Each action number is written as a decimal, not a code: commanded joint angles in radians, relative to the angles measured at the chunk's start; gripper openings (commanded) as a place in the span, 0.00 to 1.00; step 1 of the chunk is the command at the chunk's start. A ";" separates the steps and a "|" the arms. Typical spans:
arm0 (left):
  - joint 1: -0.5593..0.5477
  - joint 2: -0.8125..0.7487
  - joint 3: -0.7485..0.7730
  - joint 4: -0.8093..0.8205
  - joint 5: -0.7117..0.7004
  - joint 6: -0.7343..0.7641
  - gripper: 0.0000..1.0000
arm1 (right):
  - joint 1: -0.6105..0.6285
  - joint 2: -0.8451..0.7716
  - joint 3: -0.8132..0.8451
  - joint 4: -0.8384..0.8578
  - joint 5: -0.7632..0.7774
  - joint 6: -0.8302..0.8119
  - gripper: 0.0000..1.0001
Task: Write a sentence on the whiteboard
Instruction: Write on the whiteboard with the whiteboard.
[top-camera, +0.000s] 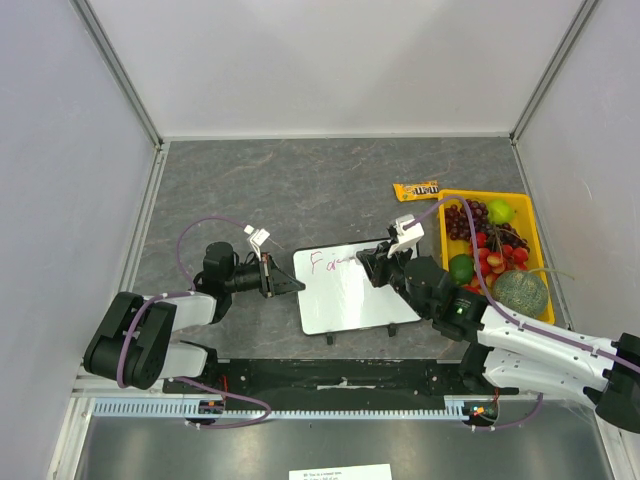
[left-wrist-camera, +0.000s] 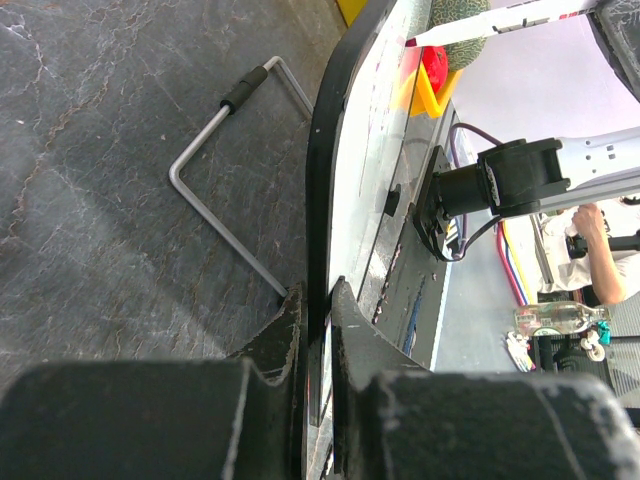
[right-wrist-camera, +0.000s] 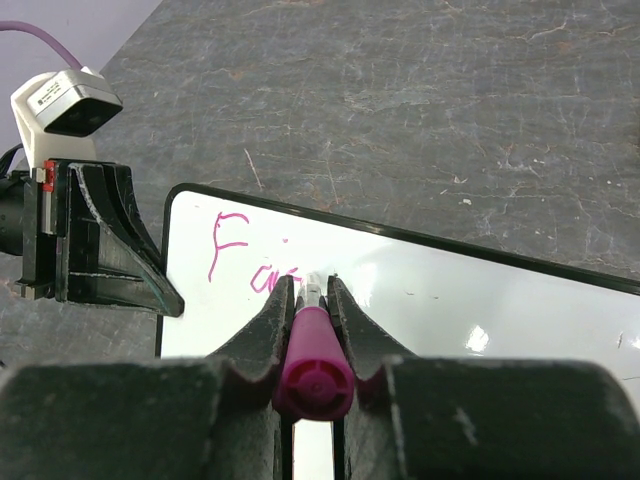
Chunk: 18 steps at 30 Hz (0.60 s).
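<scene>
Magenta sentence (right-wrist-camera: 265, 282) end hidden behind marker (right-wrist-camera: 313, 362) between right fingers (right-wrist-camera: 262, 330).

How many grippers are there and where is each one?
2. The left gripper clamps the left edge of the whiteboard; the right gripper holds a pink marker over the sentence near its top.

Robotics lab test cell: plain white panel walls (top-camera: 330, 60) on aluminium posts (top-camera: 120, 70) box in a grey stone-look tabletop (top-camera: 300, 180). A slotted metal rail (top-camera: 330, 408) crosses the lower frame. At the left wrist view's right edge are a person (left-wrist-camera: 600, 250) and a water bottle (left-wrist-camera: 560, 318).
</scene>
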 joint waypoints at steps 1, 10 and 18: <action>-0.004 0.015 0.013 -0.036 -0.061 0.064 0.02 | -0.006 0.004 0.047 0.042 -0.014 -0.014 0.00; -0.004 0.016 0.013 -0.036 -0.060 0.065 0.02 | -0.006 -0.018 0.024 0.093 -0.008 -0.017 0.00; -0.005 0.018 0.015 -0.036 -0.061 0.065 0.02 | -0.006 0.018 0.020 0.087 0.004 -0.022 0.00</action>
